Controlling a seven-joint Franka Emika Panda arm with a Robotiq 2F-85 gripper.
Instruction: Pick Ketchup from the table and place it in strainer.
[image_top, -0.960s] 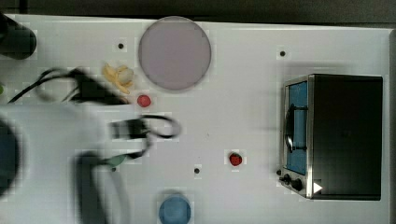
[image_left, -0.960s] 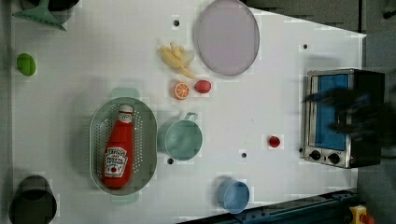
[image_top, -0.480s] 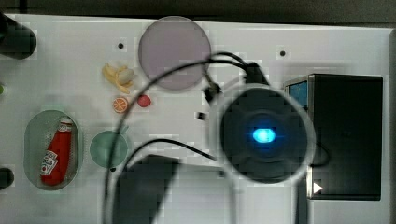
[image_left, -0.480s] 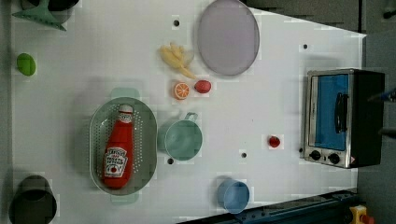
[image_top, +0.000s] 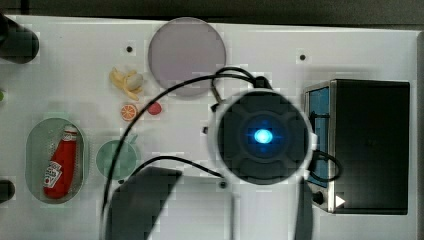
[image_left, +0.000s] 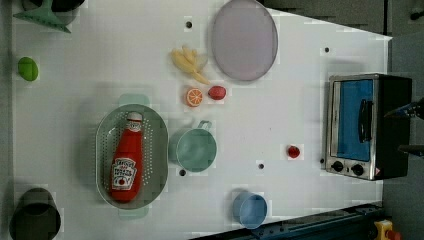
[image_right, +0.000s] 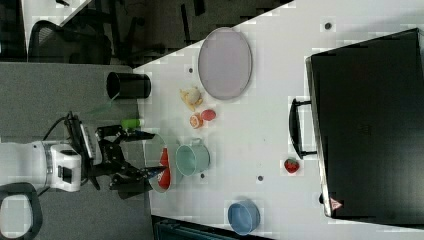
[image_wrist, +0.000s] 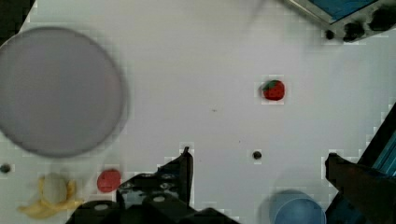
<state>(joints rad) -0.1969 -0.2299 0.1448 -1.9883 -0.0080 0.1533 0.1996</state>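
The red Ketchup (image_top: 60, 164) bottle lies lengthwise inside the mint-green strainer (image_top: 33, 150) at the top view's left, white cap toward the plate side. The left view shows the Ketchup (image_left: 127, 162) in the strainer (image_left: 104, 145) too, and the right view shows the Ketchup (image_right: 164, 161) past the strainer (image_right: 159, 186) rim. My gripper (image_wrist: 259, 168) is open with nothing between its fingers, raised high over the table's middle. In the left view the gripper (image_left: 412, 128) pokes in at the right edge, past the oven. The arm's round hub (image_top: 262, 135) covers it from above.
A toaster oven (image_top: 370, 145) stands at the top view's right. A grey plate (image_top: 187, 50), a banana (image_top: 125, 82), an orange slice (image_top: 129, 111) and a red fruit (image_top: 155, 108) lie at the back. A green cup (image_left: 192, 149), a blue bowl (image_left: 250, 210) and a strawberry (image_left: 293, 151) sit nearby.
The arm has swung from over the strainer at the top view's left to the middle near the oven, uncovering the Ketchup lying in the strainer. The gripper stayed open.
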